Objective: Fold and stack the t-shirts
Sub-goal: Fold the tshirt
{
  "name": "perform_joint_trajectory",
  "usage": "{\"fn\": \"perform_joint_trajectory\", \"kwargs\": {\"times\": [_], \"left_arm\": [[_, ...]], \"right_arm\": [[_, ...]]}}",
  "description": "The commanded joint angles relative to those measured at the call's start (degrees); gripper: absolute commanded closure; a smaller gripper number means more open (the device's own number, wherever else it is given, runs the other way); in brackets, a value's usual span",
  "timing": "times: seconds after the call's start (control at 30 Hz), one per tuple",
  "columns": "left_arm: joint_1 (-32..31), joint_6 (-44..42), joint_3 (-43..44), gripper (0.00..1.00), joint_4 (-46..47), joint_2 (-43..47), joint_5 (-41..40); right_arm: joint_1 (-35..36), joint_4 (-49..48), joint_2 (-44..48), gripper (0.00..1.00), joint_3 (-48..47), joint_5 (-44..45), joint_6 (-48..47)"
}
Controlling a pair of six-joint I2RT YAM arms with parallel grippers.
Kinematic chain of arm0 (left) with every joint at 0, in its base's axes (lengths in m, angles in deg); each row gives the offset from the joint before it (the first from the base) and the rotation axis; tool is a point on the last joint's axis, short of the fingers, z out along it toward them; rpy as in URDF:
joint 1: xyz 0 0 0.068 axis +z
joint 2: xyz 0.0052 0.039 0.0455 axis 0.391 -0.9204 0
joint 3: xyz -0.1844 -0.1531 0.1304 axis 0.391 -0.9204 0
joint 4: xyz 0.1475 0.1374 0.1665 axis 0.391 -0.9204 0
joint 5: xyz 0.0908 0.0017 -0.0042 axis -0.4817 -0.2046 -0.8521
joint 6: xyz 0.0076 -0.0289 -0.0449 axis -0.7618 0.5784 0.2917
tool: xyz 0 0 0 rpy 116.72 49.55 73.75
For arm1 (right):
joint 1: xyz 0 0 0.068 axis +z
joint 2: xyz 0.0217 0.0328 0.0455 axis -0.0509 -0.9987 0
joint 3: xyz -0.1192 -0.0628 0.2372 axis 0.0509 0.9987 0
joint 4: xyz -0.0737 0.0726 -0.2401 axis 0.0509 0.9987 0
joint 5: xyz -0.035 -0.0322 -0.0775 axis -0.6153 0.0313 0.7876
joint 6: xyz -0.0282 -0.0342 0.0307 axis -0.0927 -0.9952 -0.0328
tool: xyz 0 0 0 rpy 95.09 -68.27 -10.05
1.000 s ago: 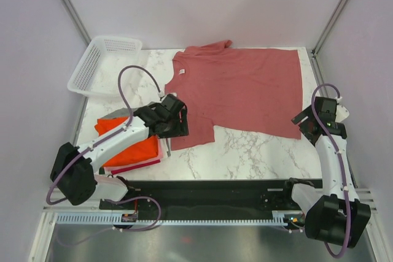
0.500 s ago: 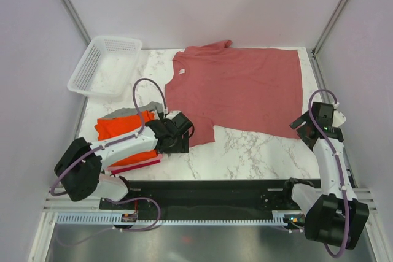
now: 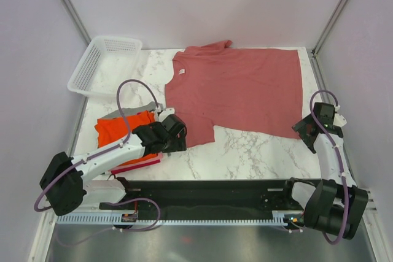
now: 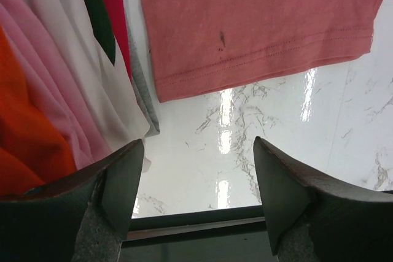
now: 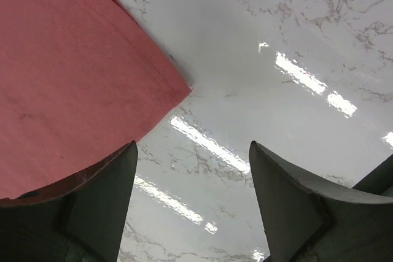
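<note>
White links, black joints on left arm (image 3: pixel 110 151) and right arm (image 3: pixel 336 159); looped purple cables (image 3: pixel 123 85); dark grey wedge fingers (image 4: pixel 120 182).

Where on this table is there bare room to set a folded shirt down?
Largest bare stretch of table: the near strip between the red shirt's hem and the black rail. A smaller patch lies between the basket and the shirt's collar. Left side is crowded by the folded stack.

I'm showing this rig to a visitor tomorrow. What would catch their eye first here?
The big dusty-red t-shirt spread flat across the far half of the marble table. Then the bright orange-red folded shirt at left, with the left gripper and right gripper open by the spread shirt's near corners.
</note>
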Motion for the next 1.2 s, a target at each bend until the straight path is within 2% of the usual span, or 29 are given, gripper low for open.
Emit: {"fn": "perform_joint_trajectory", "kwargs": {"times": [0.0, 0.07, 0.2, 0.33, 0.53, 0.7, 0.9, 0.97, 1.0, 1.07, 1.1, 1.13, 1.17], "left_arm": [[-0.2, -0.7, 0.1, 0.2, 3.3, 0.8, -2.3], [-0.2, -1.3, 0.7, 0.2, 3.5, 0.1, -2.3], [-0.2, -3.7, 2.1, 0.2, 5.4, -1.9, -0.4], [-0.2, -5.1, 2.9, 0.2, 7.1, -5.0, 1.8], [-0.2, -4.2, 1.4, 0.2, 8.1, -6.0, 1.2], [-0.2, -4.1, 0.5, 0.2, 8.4, -6.1, 2.1], [-0.2, -4.6, 0.8, 0.2, 8.4, -6.1, 1.5], [-0.2, -4.1, 0.9, 0.2, 8.5, -6.7, 1.3], [-0.2, -4.1, 0.9, 0.2, 8.5, -7.1, 1.3], [-0.2, -4.2, 1.4, 0.2, 8.4, -8.5, 1.5], [-0.2, -4.3, 1.5, 0.2, 8.4, -8.6, 1.6], [-0.2, -4.3, 1.5, 0.2, 8.5, -9.0, 1.5], [-0.2, -4.3, 1.4, 0.2, 8.3, -9.2, 1.4]], "right_arm": [[-1.1, -1.0, -0.8, 0.19, 0.9, 1.0, 0.5], [-1.9, -2.2, -1.8, 0.23, 1.1, 2.0, 0.5], [-4.8, -9.1, -4.1, 0.27, 2.0, -3.8, -2.4], [-5.3, -12.7, -6.9, 0.34, 0.8, -3.4, -1.8], [-5.7, -18.8, -10.5, 0.4, 2.6, -6.7, 0.5], [-5.7, -21.2, -14.4, 0.42, 3.4, -6.3, 1.3], [-5.6, -23.0, -18.5, 0.53, 2.3, -6.3, 2.2], [-5.7, -23.4, -19.4, 0.59, 2.1, -6.7, 2.5], [-5.6, -23.6, -19.6, 0.72, 2.2, -6.9, 2.6], [-5.6, -23.6, -20.2, 0.89, 2.0, -7.1, 2.6], [-5.6, -23.7, -20.3, 0.92, 2.0, -7.3, 2.6], [-5.7, -23.5, -20.5, 0.98, 2.1, -7.4, 2.7], [-5.6, -23.5, -20.5, 1.0, 2.1, -7.5, 2.7]]}}
